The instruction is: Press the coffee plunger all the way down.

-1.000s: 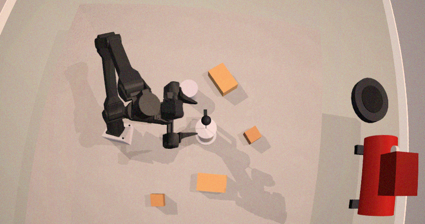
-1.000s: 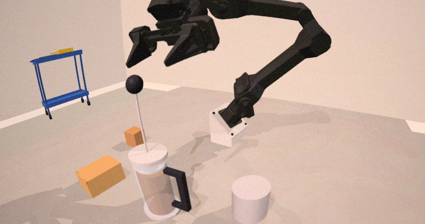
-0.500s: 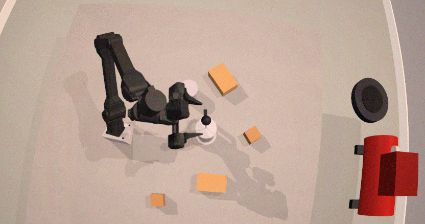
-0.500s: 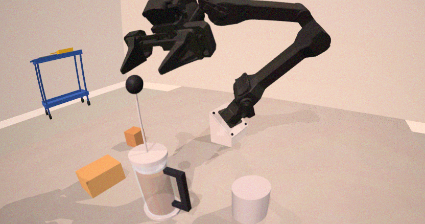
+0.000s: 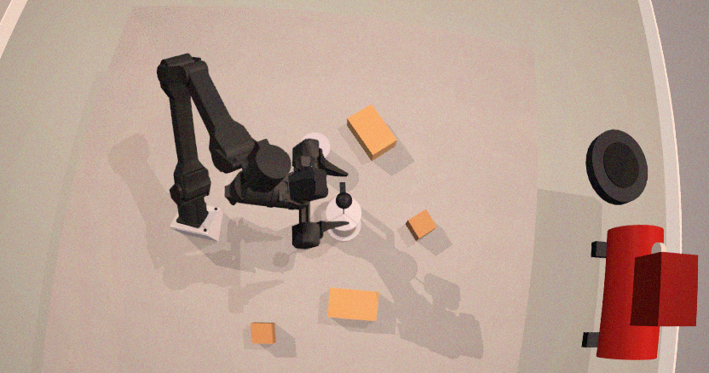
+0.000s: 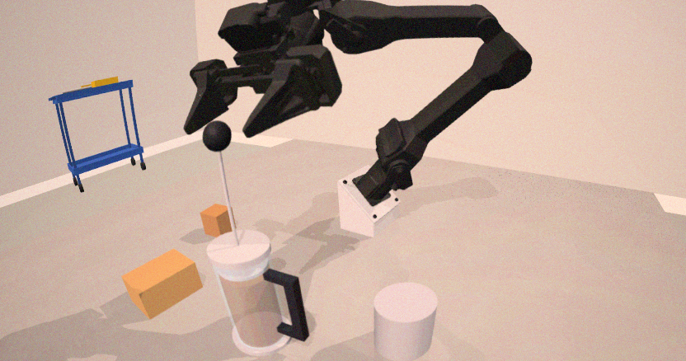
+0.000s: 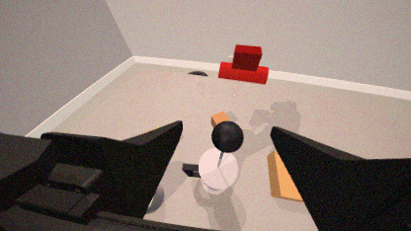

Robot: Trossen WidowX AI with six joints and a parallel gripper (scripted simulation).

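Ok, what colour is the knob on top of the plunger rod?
Black. The plunger knob shows best in the exterior view, just under the open gripper.

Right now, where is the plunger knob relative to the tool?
In the exterior view, the plunger knob sits just below the open tool, between its fingertips, atop the raised rod over the press lid.

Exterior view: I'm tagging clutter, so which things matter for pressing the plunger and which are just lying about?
Job:
knob
rod
press
open gripper

Lying about:
orange blocks
white cylinder
blue cart
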